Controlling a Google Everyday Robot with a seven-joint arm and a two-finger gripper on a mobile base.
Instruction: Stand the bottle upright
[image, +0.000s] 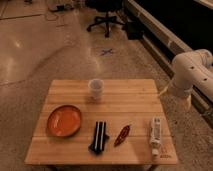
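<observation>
The bottle (156, 133) is lying on its side near the front right corner of the table (131, 102), waiting to be raised, while the claw (164, 91) is hovering just off the right edge, probably lining up; it is wide open.

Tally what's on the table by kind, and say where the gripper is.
Bottle, lying flat: 1
Cup: 1
Orange plate: 1
Dark striped item: 1
Red-brown pointed object: 1
Total: 5
Gripper: in view at the end of the arm, right of the table.
</observation>
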